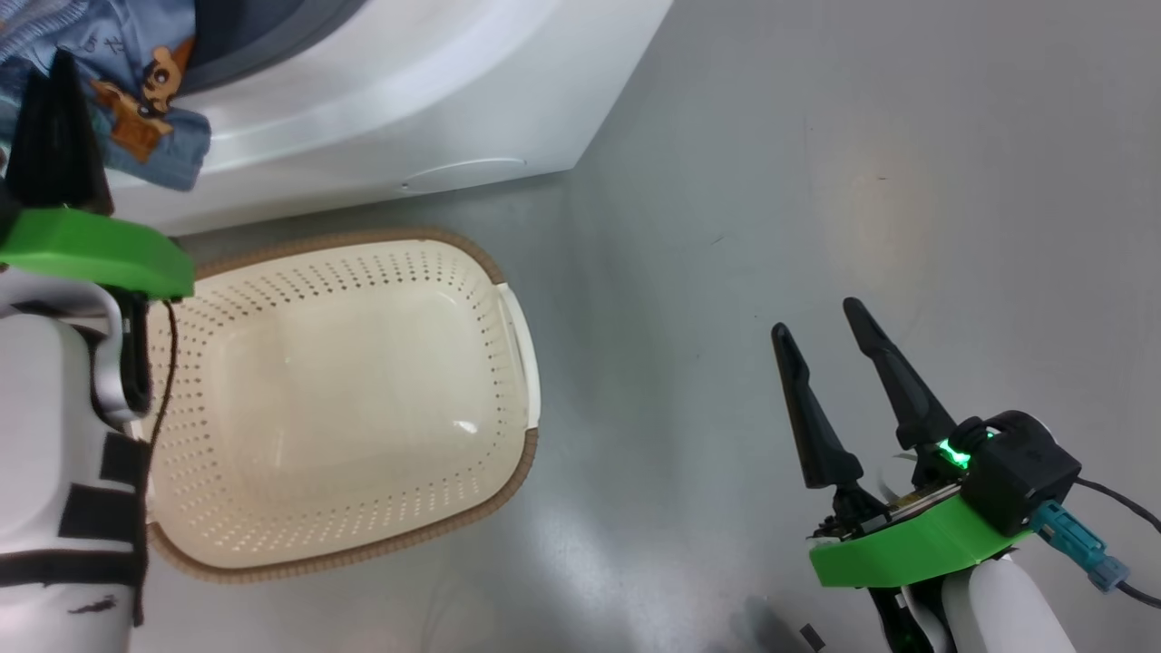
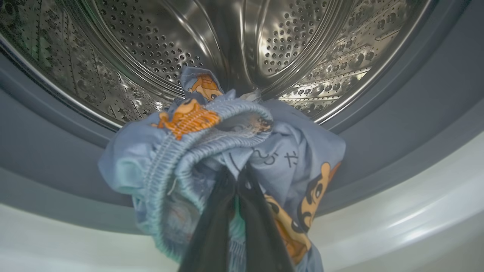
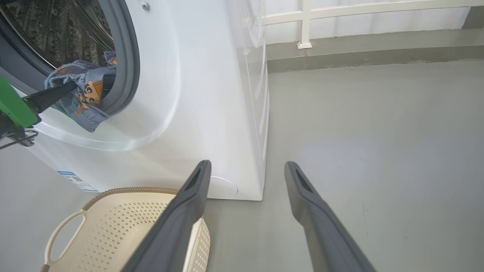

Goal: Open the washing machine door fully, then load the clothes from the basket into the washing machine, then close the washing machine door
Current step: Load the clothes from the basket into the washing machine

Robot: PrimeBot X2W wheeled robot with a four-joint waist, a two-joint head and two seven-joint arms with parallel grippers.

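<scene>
Left gripper (image 2: 236,177) pinched closed on light blue tiger-print clothes (image 2: 287,158) at perforated steel drum (image 2: 159,56) mouth, 11 o'clock in head view. Cream perforated plastic basket (image 1: 399,272) empty. Right gripper (image 1: 816,319) at 4 o'clock, spread, holding nothing. Remaining: drop clothes inside, close door.

This is looking like a laundry corner, a utility space or perhaps an enclosed balcony, though the views are taking in too little to say whether it belongs to a home. A big white washing machine (image 3: 211,94) is standing directly on a bare, smooth grey floor (image 3: 378,151). Its steel drum (image 2: 151,45) is gaping open, and blue printed clothes (image 2: 287,151) are hanging at the mouth. A cream perforated basket (image 1: 363,281) is sitting on the floor just beside the machine's front. Behind, a raised grey kerb (image 3: 359,56) is running along the far edge of the floor and a white railing (image 3: 306,22) is rising from it — plain, hard, wipe-clean surroundings.
</scene>
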